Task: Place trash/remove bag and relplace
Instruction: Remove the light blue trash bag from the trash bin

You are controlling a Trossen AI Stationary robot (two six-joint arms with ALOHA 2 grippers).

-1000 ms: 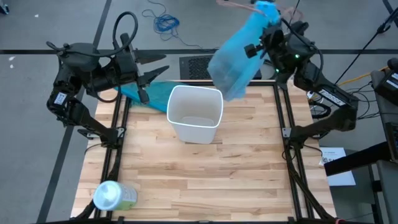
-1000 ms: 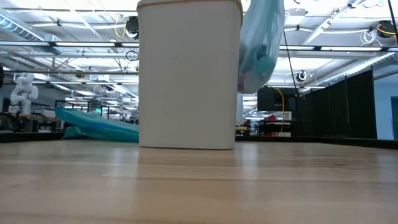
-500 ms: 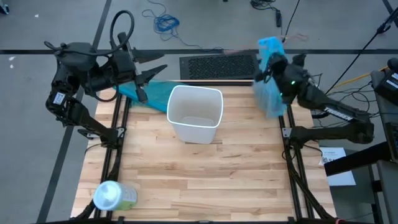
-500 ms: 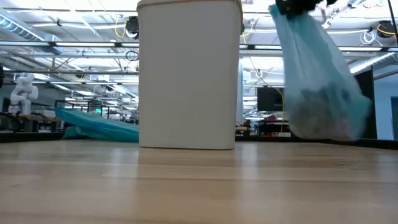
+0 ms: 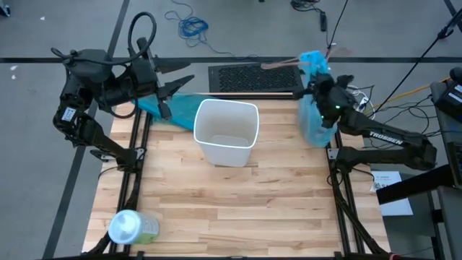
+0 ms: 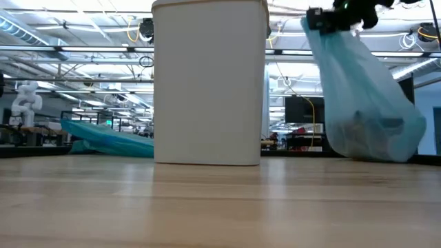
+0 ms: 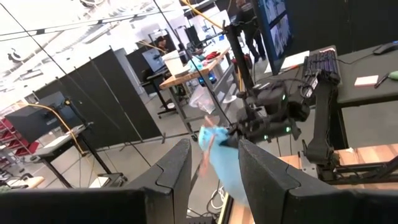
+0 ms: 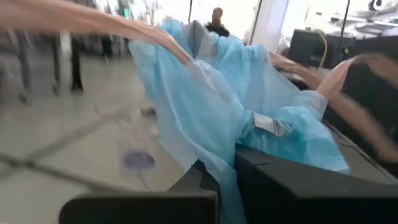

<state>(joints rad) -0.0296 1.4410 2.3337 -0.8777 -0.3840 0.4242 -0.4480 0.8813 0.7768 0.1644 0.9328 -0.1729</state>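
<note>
High view: right end effector (image 5: 315, 74) clamped on bag (image 5: 315, 119) neck, arm stretched over bench (image 5: 238, 202) right rear edge; left end effector (image 5: 179, 81) fingers apart, raised at left rear

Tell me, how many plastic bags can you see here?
2. A light-blue bag hangs from the right arm's shut jaws at the table's far right edge. A darker teal bag lies behind the white bin, far left. More may be hidden.

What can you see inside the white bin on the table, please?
The white bin looks bare inside, no liner. The light-blue bag hangs from the right hand; its contents are only dim shapes.
</note>
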